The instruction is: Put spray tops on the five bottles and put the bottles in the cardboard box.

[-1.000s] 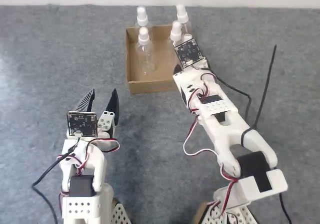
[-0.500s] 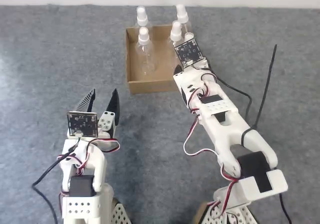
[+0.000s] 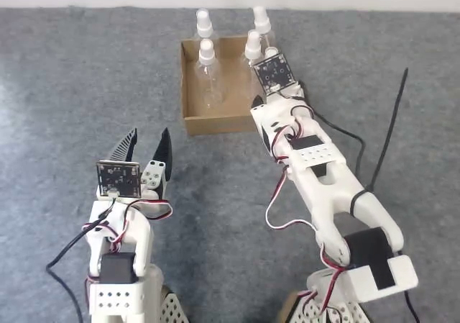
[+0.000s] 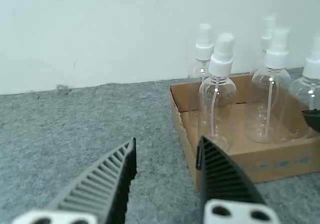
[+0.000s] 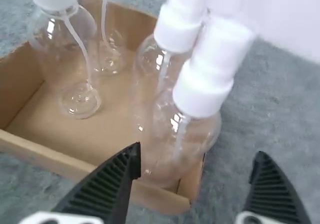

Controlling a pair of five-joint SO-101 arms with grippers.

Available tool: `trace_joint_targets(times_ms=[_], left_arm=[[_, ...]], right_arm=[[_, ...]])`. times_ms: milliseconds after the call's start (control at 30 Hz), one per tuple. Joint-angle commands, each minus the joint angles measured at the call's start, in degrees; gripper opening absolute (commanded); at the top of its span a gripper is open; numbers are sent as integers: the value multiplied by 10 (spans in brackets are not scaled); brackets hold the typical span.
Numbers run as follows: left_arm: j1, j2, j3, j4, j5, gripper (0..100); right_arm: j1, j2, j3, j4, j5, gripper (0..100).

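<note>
The cardboard box [image 3: 188,100] stands at the far middle of the table with several clear bottles with white spray tops upright in it. One bottle [image 3: 207,70] is near its left wall, two more [image 3: 204,24] [image 3: 261,19] along the back. My right gripper [image 5: 192,184] is open at the box's near right corner, its fingers apart on either side of a capped bottle [image 5: 192,119] that stands just inside that corner; I see no contact. My left gripper [image 3: 144,147] is open and empty, well short of the box [image 4: 235,156].
Grey carpet covers the table around the box. A black cable [image 3: 384,132] runs along the right arm's [image 3: 309,157] outer side. A pale wall [image 4: 100,29] rises behind the box.
The right arm has shifted slightly, its elbow drawing back a little to the right, and its cable swung right. The left arm and the bottles stayed put.
</note>
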Motion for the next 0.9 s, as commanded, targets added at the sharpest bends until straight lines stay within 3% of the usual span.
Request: trace_joint_targets(times_ms=[0,567,867], left_arm=[[-3,-1,-7,4,-6,185],[-3,-1,-7,4,-6,185],[-4,-1,-7,4,-6,185]], right_arm=[[7,-49,-9,17,-15,318],[7,-116,-9,148,-20,307],[7,-122,-9,148,-21,53]])
